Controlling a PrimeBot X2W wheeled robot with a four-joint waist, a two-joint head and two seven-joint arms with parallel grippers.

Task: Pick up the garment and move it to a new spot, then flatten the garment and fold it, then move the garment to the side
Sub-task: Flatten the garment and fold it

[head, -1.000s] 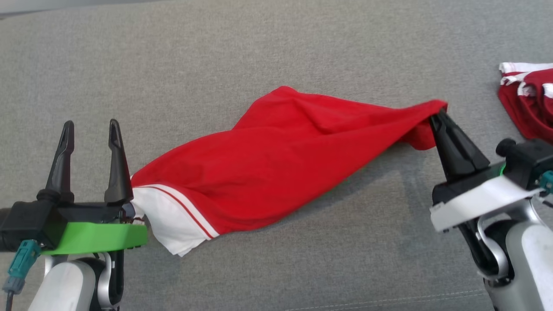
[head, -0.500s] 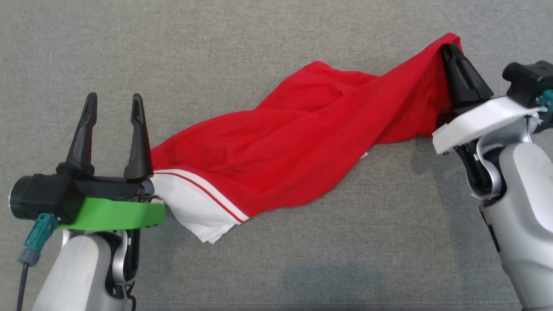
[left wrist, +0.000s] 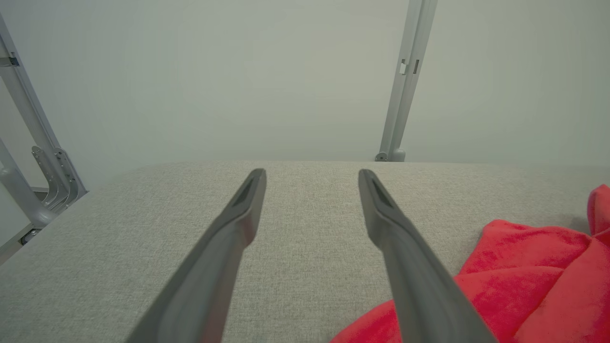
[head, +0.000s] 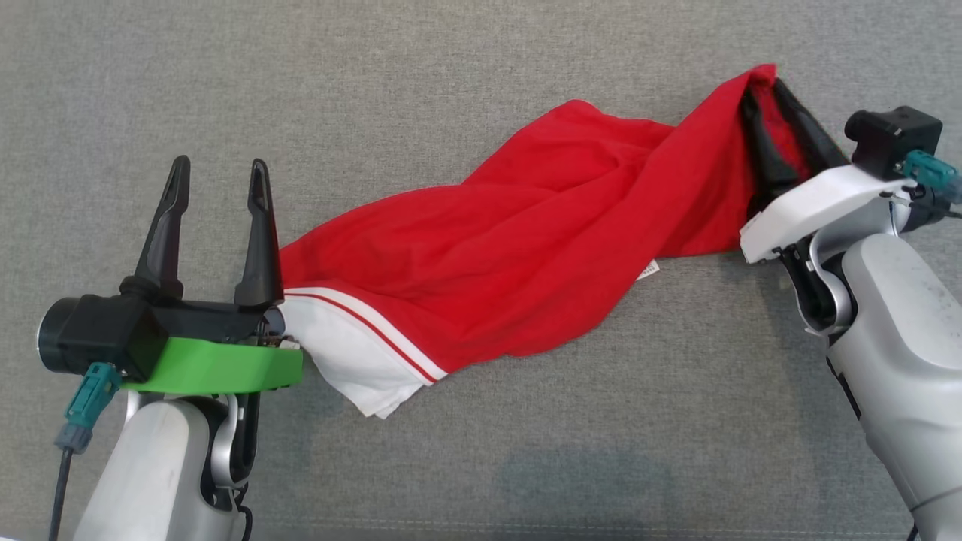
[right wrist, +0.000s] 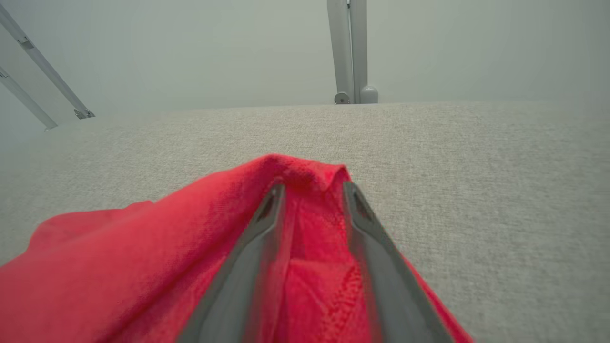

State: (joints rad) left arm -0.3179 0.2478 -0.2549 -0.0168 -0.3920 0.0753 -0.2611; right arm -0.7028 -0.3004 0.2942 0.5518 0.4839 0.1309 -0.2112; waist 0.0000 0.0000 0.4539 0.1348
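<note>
Green mount (head: 218,368) under left tool (head: 219,161), white mount (head: 819,199) under right tool (head: 764,90).

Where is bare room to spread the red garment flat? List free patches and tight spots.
Free: the wide strip of grey surface beyond the garment, along the head view's top; the band in front of it, toward the bottom edge. Crowded: the diagonal middle under the cloth, the left claw beside its white hem, the right claw at its far corner.
</note>
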